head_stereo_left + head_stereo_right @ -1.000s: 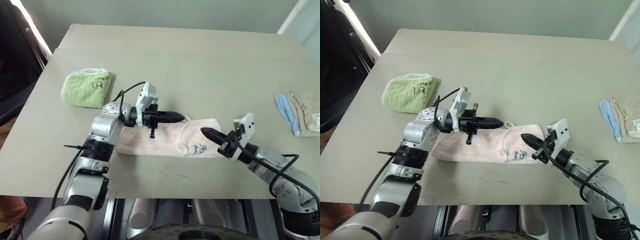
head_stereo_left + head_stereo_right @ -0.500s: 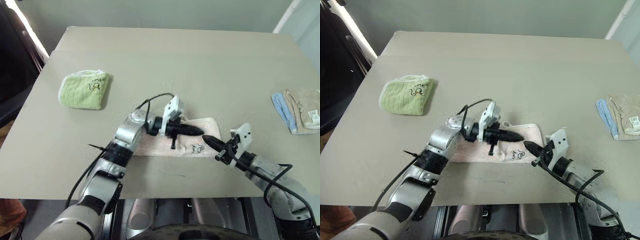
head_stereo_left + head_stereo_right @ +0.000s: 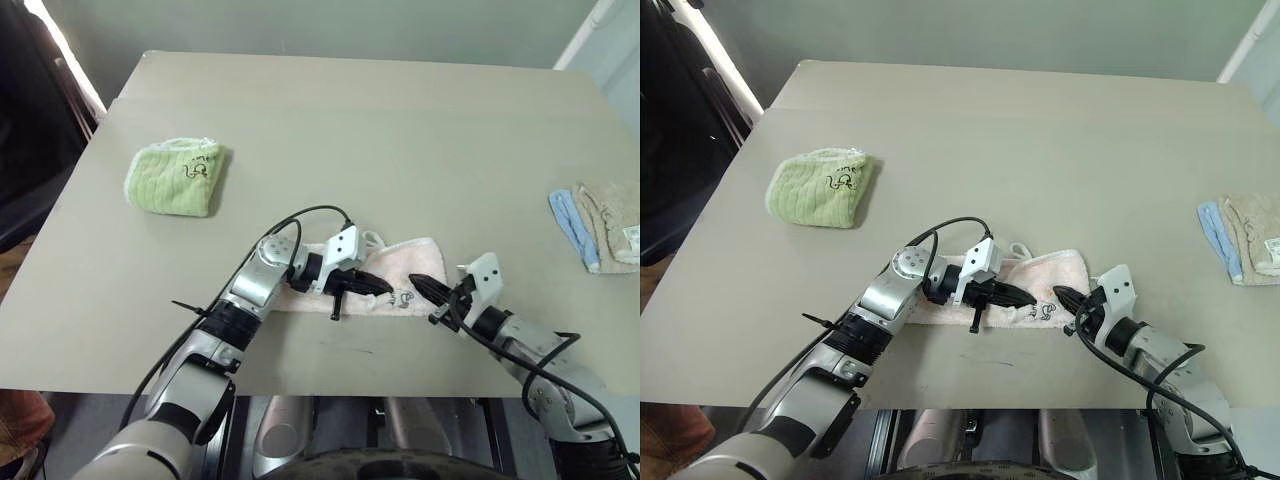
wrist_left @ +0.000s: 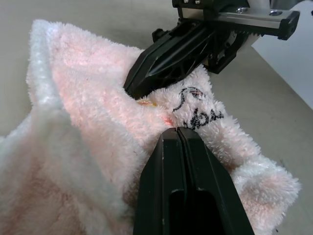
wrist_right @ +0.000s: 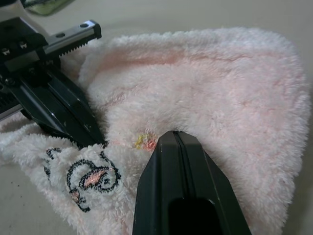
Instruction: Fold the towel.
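Both arms having dropped onto the pink towel (image 3: 395,275) lying folded at the table's (image 3: 400,130) near edge. Left gripper (image 3: 383,288) now pressing down beside the embroidered mark (image 3: 404,299), fingers clenched, nothing pinched; right gripper (image 3: 424,284) likewise clenched, tip digging into the pile from the opposite side. Looking like flattening or pinning the fold, not grasping yet. Green towel (image 3: 175,177) sitting well apart.

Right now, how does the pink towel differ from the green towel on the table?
The pink towel lies near the table's front edge, stretched out long; the green towel sits far to the left, folded into a compact bundle. The left gripper and right gripper, both shut, have their tips at the pink towel; nothing is near the green one. Both are fluffy cloth with a dark embroidered mark.
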Controlling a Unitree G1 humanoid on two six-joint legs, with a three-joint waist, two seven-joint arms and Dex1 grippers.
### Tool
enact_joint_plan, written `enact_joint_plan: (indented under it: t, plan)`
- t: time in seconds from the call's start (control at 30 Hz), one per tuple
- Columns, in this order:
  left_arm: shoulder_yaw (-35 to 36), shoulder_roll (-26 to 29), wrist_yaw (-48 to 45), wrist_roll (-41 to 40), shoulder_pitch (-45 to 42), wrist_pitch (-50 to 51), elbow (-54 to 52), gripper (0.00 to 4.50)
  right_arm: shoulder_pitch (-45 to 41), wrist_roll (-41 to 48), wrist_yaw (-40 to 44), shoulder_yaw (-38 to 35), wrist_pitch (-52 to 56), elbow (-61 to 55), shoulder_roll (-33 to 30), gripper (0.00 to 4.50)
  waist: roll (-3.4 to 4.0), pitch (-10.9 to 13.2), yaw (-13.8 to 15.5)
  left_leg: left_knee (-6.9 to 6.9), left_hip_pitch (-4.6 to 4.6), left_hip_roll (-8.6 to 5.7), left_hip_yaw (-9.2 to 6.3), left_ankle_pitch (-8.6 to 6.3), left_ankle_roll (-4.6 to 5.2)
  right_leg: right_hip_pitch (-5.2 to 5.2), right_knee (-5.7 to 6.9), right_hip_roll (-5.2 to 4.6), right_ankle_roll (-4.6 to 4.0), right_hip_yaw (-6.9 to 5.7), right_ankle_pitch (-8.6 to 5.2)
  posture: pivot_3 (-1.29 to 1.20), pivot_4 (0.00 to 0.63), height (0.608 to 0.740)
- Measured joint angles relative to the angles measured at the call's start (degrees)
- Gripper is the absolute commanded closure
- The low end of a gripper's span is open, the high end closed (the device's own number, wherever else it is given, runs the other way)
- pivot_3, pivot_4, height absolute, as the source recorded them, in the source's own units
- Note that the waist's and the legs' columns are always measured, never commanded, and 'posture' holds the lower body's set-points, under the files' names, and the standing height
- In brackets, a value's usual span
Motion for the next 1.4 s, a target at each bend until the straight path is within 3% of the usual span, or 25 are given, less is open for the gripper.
enact_joint_plan:
  t: [0.17,0.4,0.6,0.7,0.87,1.07,1.27,1.4]
  plan:
    - [0.14,1.51,-2.35,-0.22,-0.02,-0.31,0.82,4.43,0.68,-1.84,1.61,1.80,-1.61,0.18,-1.35,4.50,0.03,-0.04,-0.31,-0.03,0.54,0.03,-0.11,-0.66,-0.80,0.50,0.01,0.08,0.15,0.00,-0.36,0.00,0.150,0.697]
    - [3.54,1.78,-3.23,-3.37,-0.03,1.69,2.38,4.43,0.28,0.71,2.32,-0.55,-0.85,0.79,-0.39,4.50,0.06,-0.04,-0.43,-0.03,0.47,0.03,-0.08,-0.65,-0.78,0.46,0.01,0.07,0.15,0.00,-0.38,0.00,0.150,0.697]
    - [9.83,4.07,-4.39,-10.55,-1.18,10.27,-0.23,4.50,0.33,6.40,3.50,-4.55,2.84,-0.04,-0.78,2.65,0.07,0.00,-0.36,-0.03,0.31,0.02,-0.06,-0.63,-0.78,0.34,0.01,0.06,0.14,-0.01,-0.38,0.00,0.150,0.697]
    - [13.32,6.58,-4.36,-14.38,-2.85,15.94,-3.93,3.88,-0.19,9.84,3.72,-6.14,5.01,-1.50,-0.99,1.59,0.07,0.00,-0.43,-0.03,0.30,0.02,-0.01,-0.54,-0.61,0.30,0.00,0.06,0.11,0.02,-0.38,0.00,0.150,0.697]
    - [18.00,13.31,-4.76,-19.16,-2.52,23.37,-8.40,2.10,-4.12,15.72,4.00,-8.51,8.32,-6.31,-3.60,0.00,0.08,0.01,-0.89,-0.19,0.34,0.02,0.02,-0.42,-0.40,0.21,0.00,0.09,-0.04,0.05,-0.46,0.00,0.150,0.697]
    - [24.00,22.64,-3.67,-23.68,0.99,30.75,-12.87,0.03,-12.00,22.69,5.78,-9.38,11.95,-9.54,-8.16,0.00,0.04,0.00,-0.95,-0.90,0.40,0.02,0.08,-0.04,-0.60,-0.04,0.00,0.06,-0.65,0.06,-0.50,0.00,0.150,0.697]
    - [32.09,31.99,-0.36,-28.26,8.83,40.75,-16.05,0.03,-19.84,23.58,7.64,-7.88,13.08,-8.26,-9.81,0.00,-0.03,-0.03,-0.89,-1.57,0.44,0.09,0.09,0.27,-1.26,-0.38,0.04,0.07,-1.04,0.03,-0.83,0.00,0.150,0.697]
    - [39.14,37.49,2.75,-31.95,19.16,49.42,-19.29,0.03,-22.15,23.03,8.76,-3.68,13.75,-5.39,-8.71,0.00,-0.10,-0.05,-1.21,-1.89,0.45,0.21,0.15,0.32,-1.38,-0.61,0.12,0.09,-1.24,-0.03,-1.09,0.00,0.150,0.697]
